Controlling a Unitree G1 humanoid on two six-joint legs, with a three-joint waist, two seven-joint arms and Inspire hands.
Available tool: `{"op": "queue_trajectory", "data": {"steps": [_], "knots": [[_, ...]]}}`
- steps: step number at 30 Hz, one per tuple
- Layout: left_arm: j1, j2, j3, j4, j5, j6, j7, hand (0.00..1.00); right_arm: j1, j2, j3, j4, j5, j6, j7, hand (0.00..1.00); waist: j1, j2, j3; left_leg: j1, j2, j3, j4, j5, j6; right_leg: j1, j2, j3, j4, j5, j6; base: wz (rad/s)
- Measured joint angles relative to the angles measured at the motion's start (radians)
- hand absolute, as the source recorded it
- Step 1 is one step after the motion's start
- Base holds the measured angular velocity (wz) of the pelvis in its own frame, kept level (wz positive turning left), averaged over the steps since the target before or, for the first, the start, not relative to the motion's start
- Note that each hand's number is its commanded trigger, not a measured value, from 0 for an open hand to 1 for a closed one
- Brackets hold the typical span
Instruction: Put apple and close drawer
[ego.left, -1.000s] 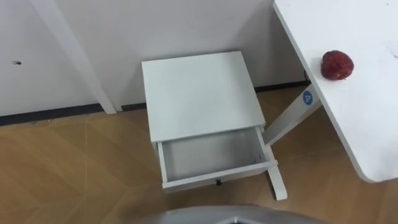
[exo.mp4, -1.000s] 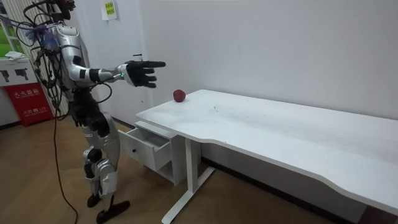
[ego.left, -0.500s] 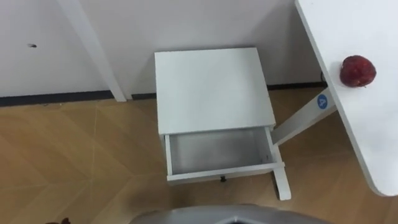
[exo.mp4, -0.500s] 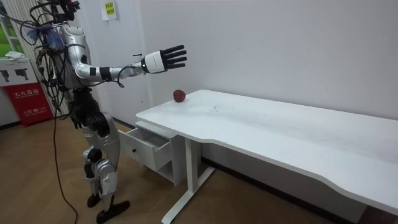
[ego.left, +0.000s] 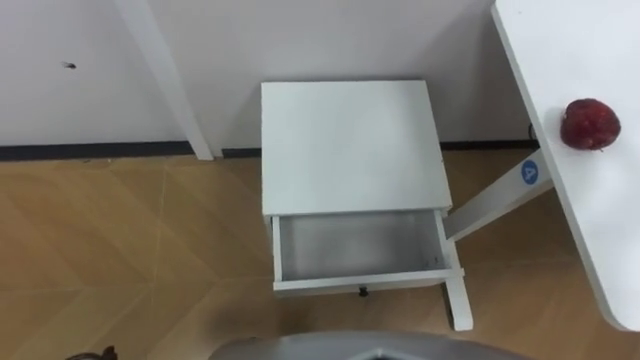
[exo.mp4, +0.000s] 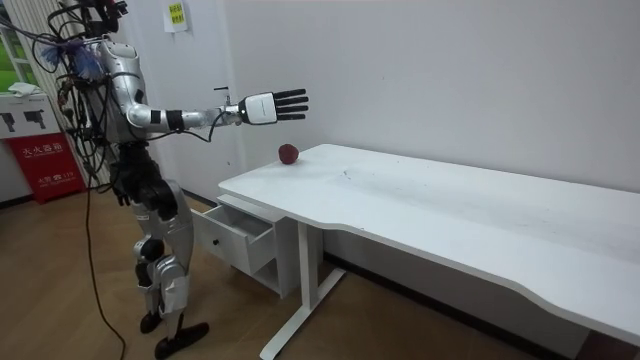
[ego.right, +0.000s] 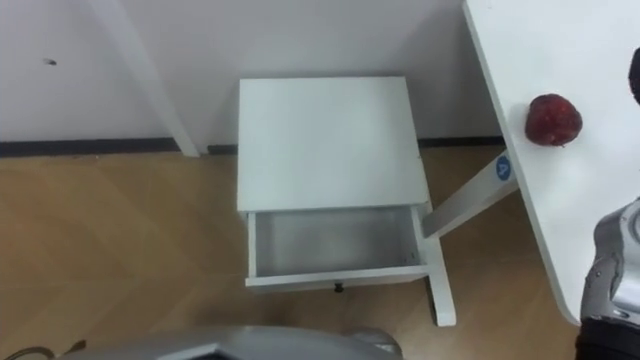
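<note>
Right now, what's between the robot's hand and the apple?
Nothing, just air. In the room view the open right hand hovers higher than the apple, not touching.

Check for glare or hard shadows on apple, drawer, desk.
Left eye view: no glare on the apple; the drawer interior is softly shaded, darker than the cabinet top. Room view: the desk top is evenly lit, with soft shade beneath it and no hard shadows.
</note>
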Motion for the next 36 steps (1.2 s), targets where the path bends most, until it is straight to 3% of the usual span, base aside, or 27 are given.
{"op": "queue_trajectory", "data": {"steps": [4, 9, 20, 27, 36], "knots": [[0.002, 0.002, 0.000, -0.001, 0.019, 0.010, -0.001, 0.00, -0.001, 0.000, 0.001, 0.006, 0.000, 0.021, 0.061, 0.00, -0.001, -0.022, 0.0086, 0.002, 0.000, 0.000, 0.003, 0.000, 0.000, 0.003, 0.000, 0.000, 0.000, 0.000, 0.000, 0.00], [0.009, 0.004, 0.000, -0.001, 0.037, 0.029, -0.002, 0.00, -0.008, 0.000, 0.007, 0.009, -0.025, 0.029, 0.094, 0.00, -0.001, -0.040, 0.0009, -0.004, 0.001, 0.000, 0.007, 0.000, 0.000, 0.001, -0.001, -0.003, 0.001, 0.000, 0.000, 0.00], [0.010, 0.007, -0.001, -0.003, 0.046, 0.030, -0.002, 0.00, -0.075, -0.015, 0.068, 0.095, -0.091, 0.044, 0.168, 0.00, 0.000, -0.024, -0.0006, -0.012, 0.002, -0.006, 0.014, 0.000, 0.000, 0.002, -0.001, -0.011, 0.000, 0.001, -0.001, 0.00], [0.010, 0.009, -0.002, -0.004, 0.047, 0.037, -0.012, 0.00, -0.076, -0.015, 0.090, 0.127, -0.114, 0.051, 0.213, 0.00, 0.000, -0.018, 0.0032, -0.014, 0.002, -0.019, 0.016, 0.000, 0.000, 0.002, -0.001, -0.028, -0.001, 0.001, -0.001, 0.05], [0.009, 0.010, -0.002, -0.006, 0.066, 0.038, -0.044, 0.00, -0.076, -0.015, 0.117, 0.137, -0.151, 0.052, 0.268, 0.00, 0.001, -0.018, 0.0018, -0.016, 0.002, -0.024, 0.022, 0.000, 0.000, 0.003, -0.001, -0.030, 0.001, 0.001, -0.001, 0.00]]}}
